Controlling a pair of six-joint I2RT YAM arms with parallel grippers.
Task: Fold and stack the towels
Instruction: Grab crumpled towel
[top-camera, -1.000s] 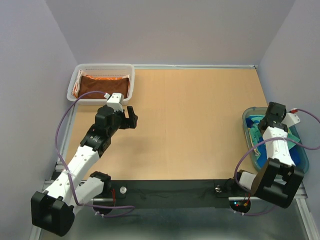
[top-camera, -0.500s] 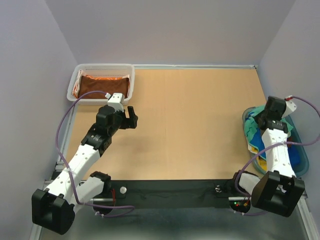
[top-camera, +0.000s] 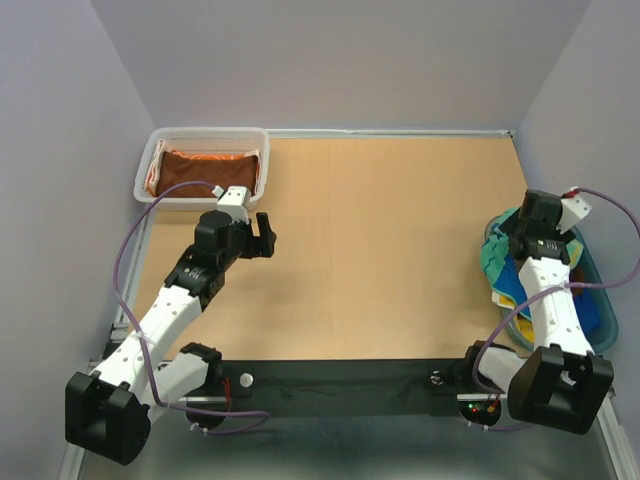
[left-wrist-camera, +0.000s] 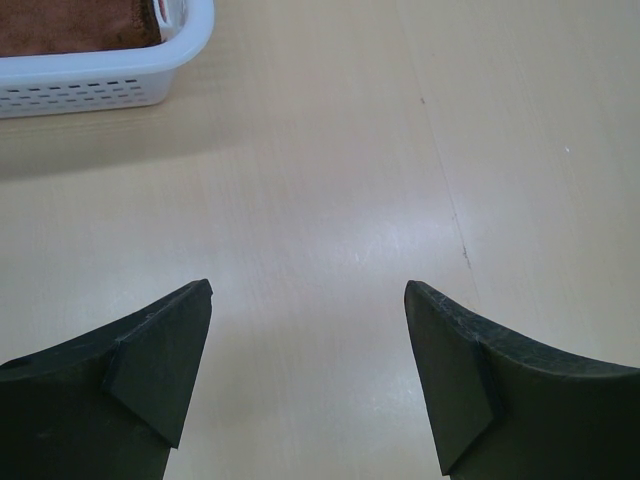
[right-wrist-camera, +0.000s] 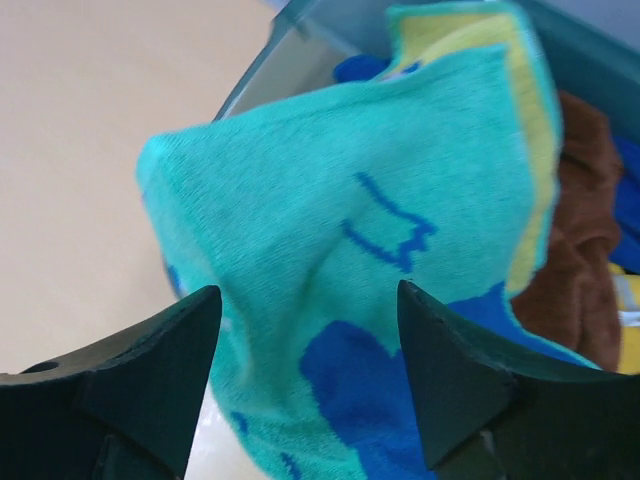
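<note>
A green, yellow and blue towel (right-wrist-camera: 380, 200) hangs bunched over the left rim of the translucent blue-green tub (top-camera: 600, 300), partly spilling toward the table. My right gripper (right-wrist-camera: 310, 300) hovers just above it, open, with the cloth lying loose below the wide-apart fingers. A dark brown towel (right-wrist-camera: 580, 250) lies deeper in the tub. Another dark brown towel (top-camera: 205, 168) lies folded in the white mesh basket (top-camera: 205, 135), on top of an orange one (top-camera: 153, 172). My left gripper (left-wrist-camera: 310, 295) is open over bare table, just below and right of the basket.
The basket (left-wrist-camera: 100, 85) stands at the table's far left corner and the tub at the right edge. Light wood tabletop (top-camera: 380, 240) spreads between them. Grey walls close in on three sides.
My right gripper lifted the green towel up and left over the tub's rim, then opened its jaws and let it go. The left arm has barely moved.
</note>
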